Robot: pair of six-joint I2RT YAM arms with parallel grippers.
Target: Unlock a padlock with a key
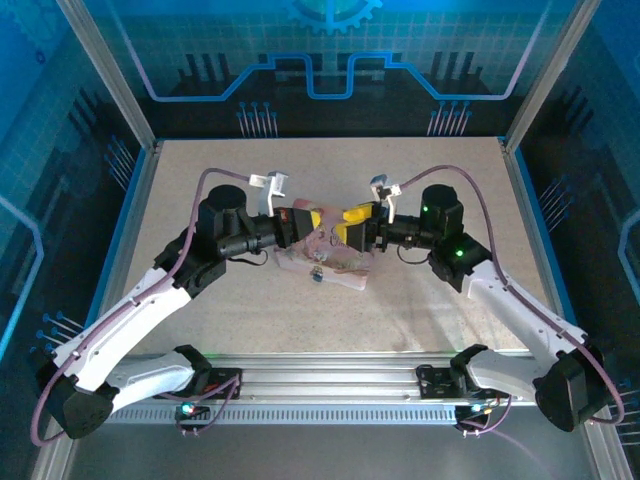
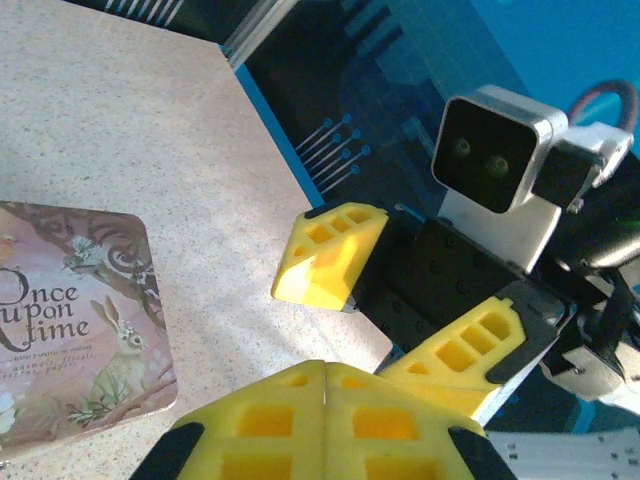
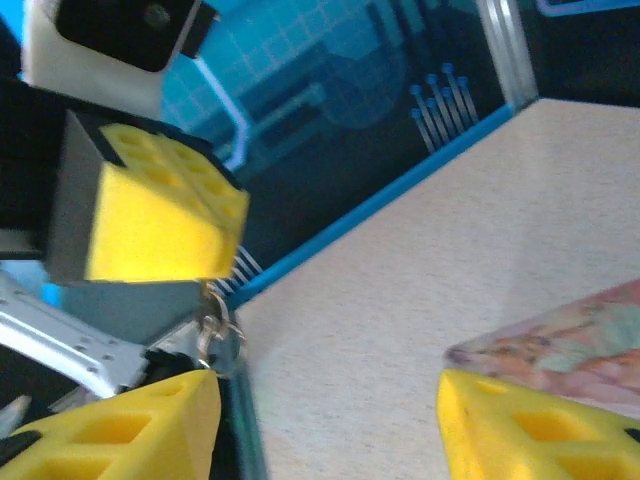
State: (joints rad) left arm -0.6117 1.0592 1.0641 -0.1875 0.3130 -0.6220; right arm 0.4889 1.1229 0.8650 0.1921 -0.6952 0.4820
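Above the pink "Once Upon a Time" tin (image 1: 338,262), which lies on the worktop (image 1: 430,300), the 2 hands are held tip to tip. The left hand (image 2: 325,400) is pressed together, and from under its fingertips a small metal piece on a ring (image 3: 214,336) is seen dangling. It is blurred, but it is taken to be the key, pinched at its top. The right hand (image 3: 330,405) is spread and nothing is held in it, with the key hanging just beside 1 of its fingers. A tiny dark, bluish thing at the near edge of the tin, judged to be the padlock (image 1: 316,272), is fastened to the tin's clasp, well below both hands. Trouble is most likely to come from the loose hang of the key: if it is gripped by the ring alone, its blade can swing and miss the keyhole, or it may be dropped onto the tin. The padlock, unheld, would be pushed about on the clasp instead of being entered. With the fingers so close to each other, a clash between the 2 hands is also possible.
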